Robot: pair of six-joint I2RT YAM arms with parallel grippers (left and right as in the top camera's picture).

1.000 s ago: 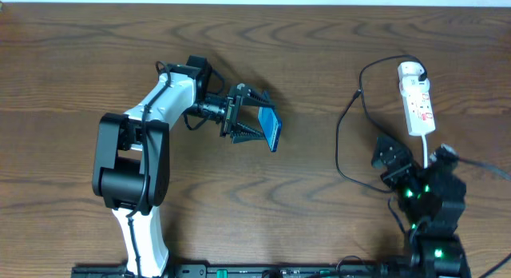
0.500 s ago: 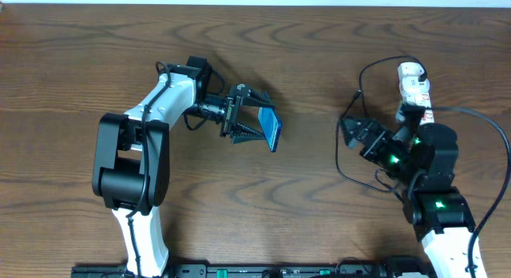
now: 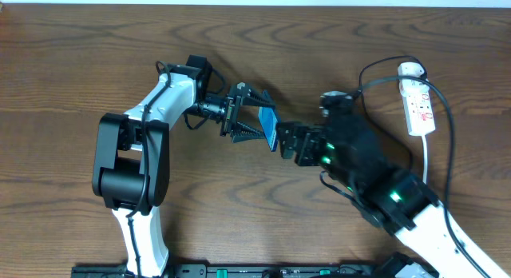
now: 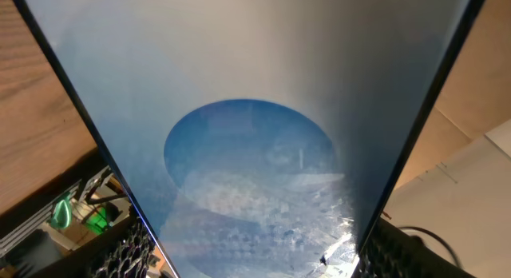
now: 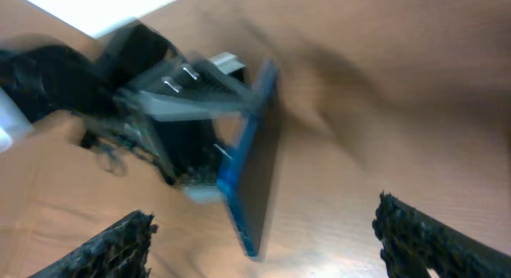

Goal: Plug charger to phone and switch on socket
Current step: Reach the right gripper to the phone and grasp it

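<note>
The left gripper (image 3: 259, 125) clamps the phone (image 3: 270, 128) by its long edges and holds it off the table (image 3: 80, 54), tilted on edge, near the middle of the workspace; that seems meant to leave the end with the port open to the other arm; in the left wrist view the blue screen fills the frame, so the port itself is not seen. The right gripper (image 3: 291, 142) hangs just beside the phone's right edge, and its fingers (image 5: 120, 246) stand wide apart with nothing visible between them. The charger (image 3: 364, 70) loops on the table from the top of the socket (image 3: 418, 106), well apart from the phone; where its tip lies I cannot tell, since the right arm covers that part; the plug-in looks not yet done, and the socket's switch looks untouched.
</note>
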